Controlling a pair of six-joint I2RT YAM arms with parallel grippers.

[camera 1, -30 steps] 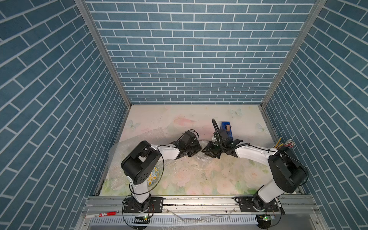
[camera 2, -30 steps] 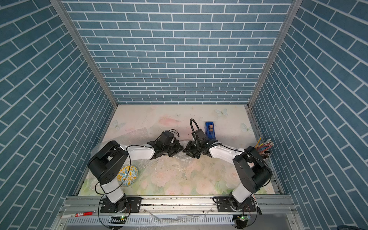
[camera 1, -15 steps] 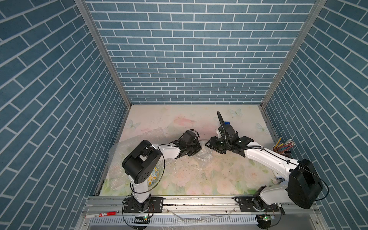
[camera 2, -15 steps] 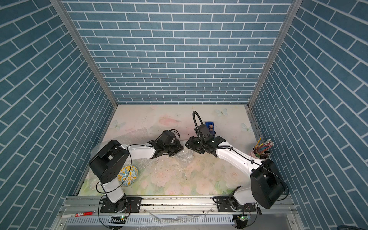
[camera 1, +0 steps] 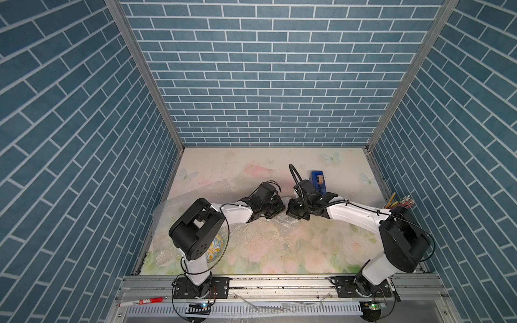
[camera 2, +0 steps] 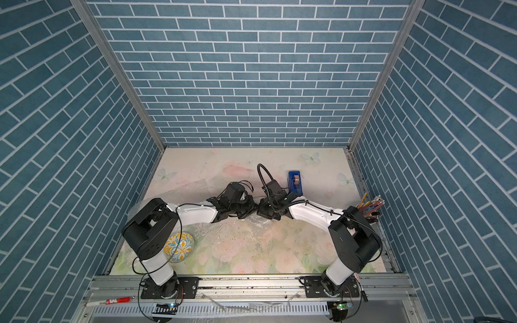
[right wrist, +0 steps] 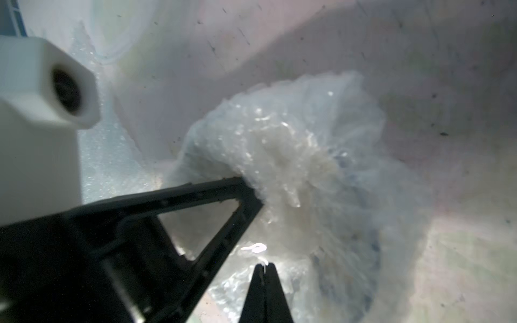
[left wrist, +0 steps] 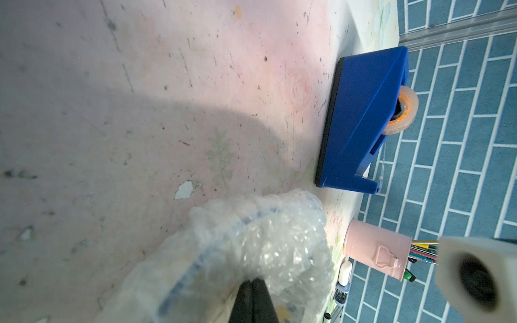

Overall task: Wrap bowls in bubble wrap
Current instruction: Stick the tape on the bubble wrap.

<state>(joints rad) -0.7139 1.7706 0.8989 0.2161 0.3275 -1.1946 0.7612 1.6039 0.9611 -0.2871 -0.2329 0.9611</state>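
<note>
Mid-table, our left gripper [left wrist: 252, 279] and right gripper [right wrist: 264, 266] clamp shut on the bubble wrap [right wrist: 293, 156]. Our yellow bowl [camera 2: 179, 246] lies unwrapped.

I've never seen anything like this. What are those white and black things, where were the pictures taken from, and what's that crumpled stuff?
They are two robot arms at the front of a table, each ending in a two-fingered gripper. Two pictures look down from overhead; two come from cameras on the wrists. The left gripper is pinched shut on a bubble-wrap bundle with a blue pattern showing through; the right gripper is shut too, tips against that wrap. Nearby: a yellow-and-blue bowl, a flat bubble-wrap sheet, a blue tape dispenser, a pink pencil cup.
</note>
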